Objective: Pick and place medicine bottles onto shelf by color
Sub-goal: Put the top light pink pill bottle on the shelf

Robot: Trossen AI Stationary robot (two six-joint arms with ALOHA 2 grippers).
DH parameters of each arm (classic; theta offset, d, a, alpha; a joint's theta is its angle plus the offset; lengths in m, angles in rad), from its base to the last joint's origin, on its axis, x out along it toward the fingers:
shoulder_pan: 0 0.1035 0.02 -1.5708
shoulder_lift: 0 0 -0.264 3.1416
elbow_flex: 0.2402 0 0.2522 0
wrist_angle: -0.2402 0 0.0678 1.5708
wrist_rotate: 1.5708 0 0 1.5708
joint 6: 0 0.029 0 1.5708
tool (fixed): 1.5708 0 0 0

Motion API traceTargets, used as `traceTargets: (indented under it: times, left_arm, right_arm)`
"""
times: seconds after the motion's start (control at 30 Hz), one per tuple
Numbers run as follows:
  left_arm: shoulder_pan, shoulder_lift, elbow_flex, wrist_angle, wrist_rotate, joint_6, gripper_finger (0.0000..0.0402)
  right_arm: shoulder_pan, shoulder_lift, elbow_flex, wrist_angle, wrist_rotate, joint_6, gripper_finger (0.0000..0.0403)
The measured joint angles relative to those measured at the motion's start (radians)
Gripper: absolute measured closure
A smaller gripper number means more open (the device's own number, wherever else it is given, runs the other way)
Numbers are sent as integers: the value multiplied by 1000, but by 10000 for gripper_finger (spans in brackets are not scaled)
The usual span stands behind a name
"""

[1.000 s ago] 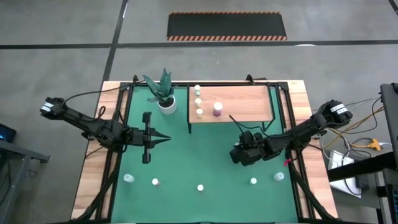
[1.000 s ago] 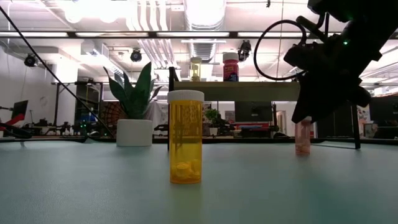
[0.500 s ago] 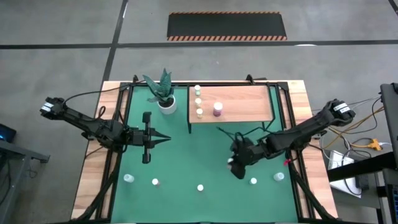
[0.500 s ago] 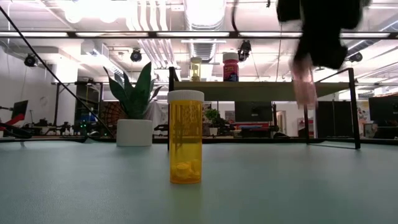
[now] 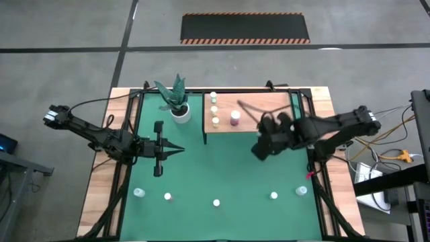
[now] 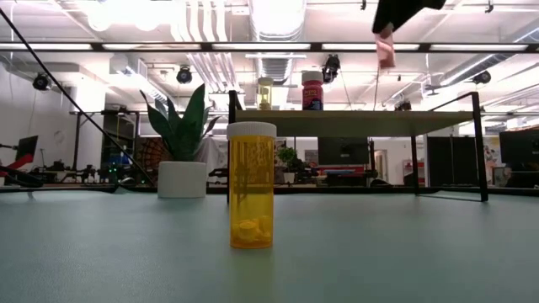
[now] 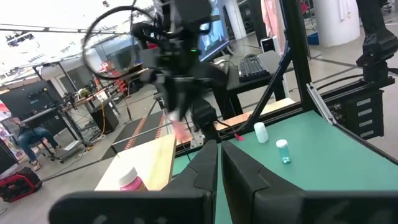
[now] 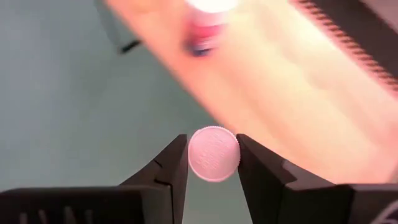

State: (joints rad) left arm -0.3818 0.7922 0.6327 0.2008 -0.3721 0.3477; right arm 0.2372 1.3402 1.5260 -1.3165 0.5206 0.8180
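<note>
Pink bottle (image 8: 213,154) clamped in right hand (image 5: 263,146), raised beside shelf (image 5: 269,107) edge. Left hand (image 5: 176,150) closed, hovering high over table (image 5: 201,175).

The table's green mat (image 5: 201,168) carries 5 medicine bottles (image 5: 216,202) along its near edge and a potted plant (image 5: 176,101) at its far edge. The shelf (image 5: 265,111) stands beside the plant, bearing 3 small bottles (image 5: 214,109) along its left edge and 1 magenta bottle (image 5: 234,118).
</note>
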Motion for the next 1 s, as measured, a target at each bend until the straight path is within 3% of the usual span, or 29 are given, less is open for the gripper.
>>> traceTargets:
  times: [0.37, 0.73, 1.0]
  left_arm:
    - [0, 0, 0, 0, 0, 0, 398]
    - [0, 0, 0, 0, 0, 0, 398]
    - [0, 0, 0, 0, 0, 0, 398]
  right_arm:
    - [-169, -75, -63, -44, 4, -54, 293]
    - [-230, -158, -279, 223, -59, -80, 293]
    - [-253, -198, -364, 267, -72, -65, 293]
